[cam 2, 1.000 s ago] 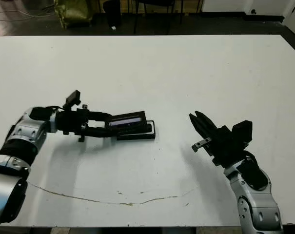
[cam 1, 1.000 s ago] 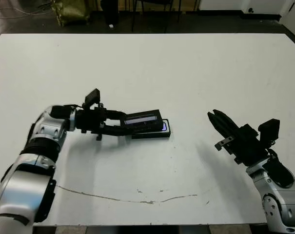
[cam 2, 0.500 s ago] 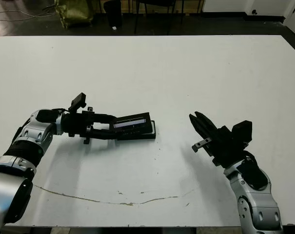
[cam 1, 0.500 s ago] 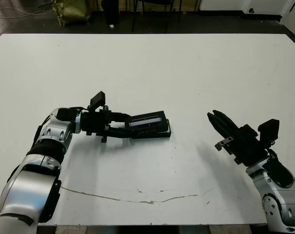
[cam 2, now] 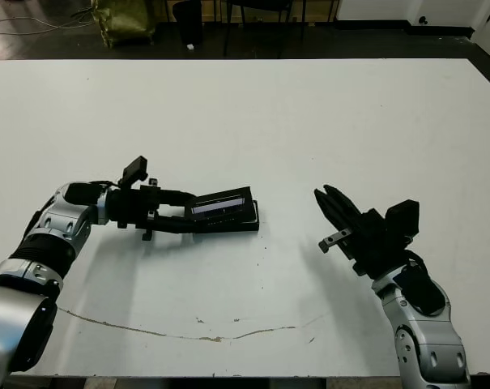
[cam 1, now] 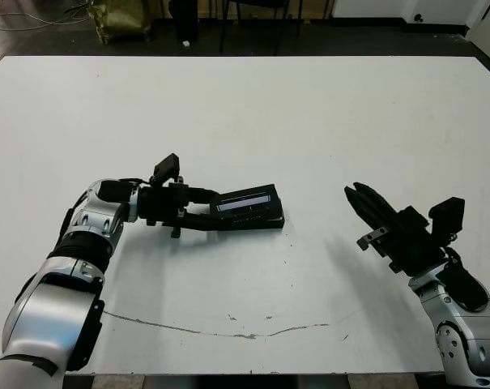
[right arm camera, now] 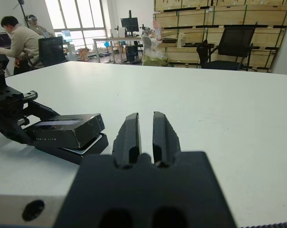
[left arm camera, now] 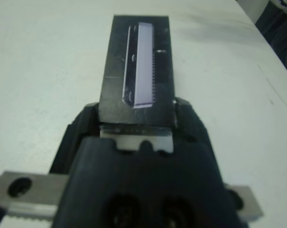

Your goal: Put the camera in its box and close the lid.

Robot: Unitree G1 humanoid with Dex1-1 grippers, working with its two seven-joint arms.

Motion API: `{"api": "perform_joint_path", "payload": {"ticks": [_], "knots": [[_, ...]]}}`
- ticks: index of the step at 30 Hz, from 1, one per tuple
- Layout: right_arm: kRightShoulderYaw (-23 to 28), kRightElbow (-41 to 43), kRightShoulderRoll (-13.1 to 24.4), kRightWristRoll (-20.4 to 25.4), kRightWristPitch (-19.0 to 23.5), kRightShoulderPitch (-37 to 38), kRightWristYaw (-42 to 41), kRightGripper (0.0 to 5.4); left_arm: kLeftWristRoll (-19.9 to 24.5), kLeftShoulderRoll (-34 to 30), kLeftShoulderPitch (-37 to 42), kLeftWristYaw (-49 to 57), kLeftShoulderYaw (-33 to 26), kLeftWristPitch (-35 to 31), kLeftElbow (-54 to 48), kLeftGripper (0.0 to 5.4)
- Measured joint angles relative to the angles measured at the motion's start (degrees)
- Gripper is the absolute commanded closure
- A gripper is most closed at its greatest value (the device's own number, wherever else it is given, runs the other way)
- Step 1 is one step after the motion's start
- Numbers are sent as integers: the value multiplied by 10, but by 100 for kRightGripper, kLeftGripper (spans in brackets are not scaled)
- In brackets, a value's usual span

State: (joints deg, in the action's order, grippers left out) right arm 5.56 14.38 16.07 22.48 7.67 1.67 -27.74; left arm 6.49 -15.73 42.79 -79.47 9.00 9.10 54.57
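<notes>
STAGE: closing underway, lid (cam 1: 246, 200) clamped at one end in left hand (cam 1: 212, 212), tilted over box (cam 1: 257, 221), far edge raised, not seated | CONTENTS: camera hidden, presumably inside box, unconfirmed | LOCATION: mid-bench (cam 1: 309, 121) | IDLE: right hand (cam 1: 360, 194) empty, fingers nearly together, well apart | LEFT: press lid flat.
</notes>
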Motion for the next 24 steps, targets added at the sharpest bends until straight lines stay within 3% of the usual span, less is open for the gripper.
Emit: {"api": "perform_joint_path", "payload": {"ticks": [15,24], "knots": [[2,-9,0,3,-4,1,-6,540,-57,20,33,24,29,35,32,334],[3,-8,0,0,-5,2,-5,540,-81,24,57,24,46,14,40,334]]}}
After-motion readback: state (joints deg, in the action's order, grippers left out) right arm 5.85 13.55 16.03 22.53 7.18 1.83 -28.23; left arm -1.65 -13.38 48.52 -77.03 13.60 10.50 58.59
